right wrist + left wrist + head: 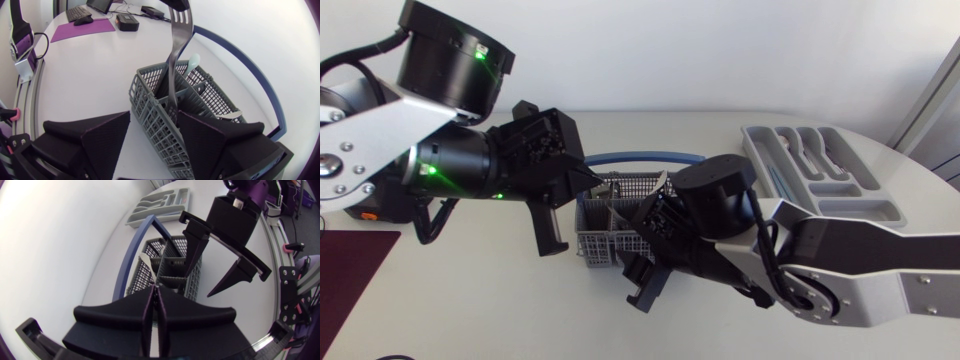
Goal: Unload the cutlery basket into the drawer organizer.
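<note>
The cutlery basket holds a pale spoon and an upright fork, its tines pinched in the left gripper. The right gripper straddles the basket's end, fingers wide. The drawer organizer lies well apart.

the cutlery basket stands mid-table, between the two arms. the drawer organizer lies well apart from it, behind and to the right, near the table's right edge. a fork stands upright in the basket, tines up, its top pinched in the left gripper above. the right gripper sits low at the basket, fingers spread either side of its near corner. a mat lies at the table's front left.
</note>
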You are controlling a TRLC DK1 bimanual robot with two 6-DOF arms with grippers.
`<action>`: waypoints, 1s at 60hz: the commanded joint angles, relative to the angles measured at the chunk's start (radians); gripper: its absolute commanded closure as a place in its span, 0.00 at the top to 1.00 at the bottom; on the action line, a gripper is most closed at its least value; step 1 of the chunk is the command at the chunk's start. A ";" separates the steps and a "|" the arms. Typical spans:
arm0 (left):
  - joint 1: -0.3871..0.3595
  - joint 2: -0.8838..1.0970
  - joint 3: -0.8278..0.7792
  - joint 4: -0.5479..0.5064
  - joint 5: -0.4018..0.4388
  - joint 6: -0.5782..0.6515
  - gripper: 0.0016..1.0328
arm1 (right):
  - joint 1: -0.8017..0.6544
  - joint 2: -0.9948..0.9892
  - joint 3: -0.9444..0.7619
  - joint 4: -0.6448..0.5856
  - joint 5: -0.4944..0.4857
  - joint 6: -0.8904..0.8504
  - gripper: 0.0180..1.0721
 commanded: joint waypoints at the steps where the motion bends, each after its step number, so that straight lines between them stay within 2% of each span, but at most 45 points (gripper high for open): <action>1: 0.010 -0.024 0.053 -0.026 0.023 0.040 0.03 | -0.007 -0.016 -0.024 0.006 0.008 -0.015 0.66; 25: 0.047 -0.034 0.128 -0.111 0.060 0.066 0.03 | -0.007 -0.042 -0.025 0.012 0.017 -0.023 0.66; 35: 0.052 -0.077 0.130 -0.115 0.063 0.053 0.03 | -0.006 -0.073 -0.008 0.022 0.041 -0.040 0.66; 60: 0.079 -0.166 0.073 -0.069 0.069 -0.193 0.03 | 0.074 -0.111 0.042 0.052 0.178 -0.107 0.66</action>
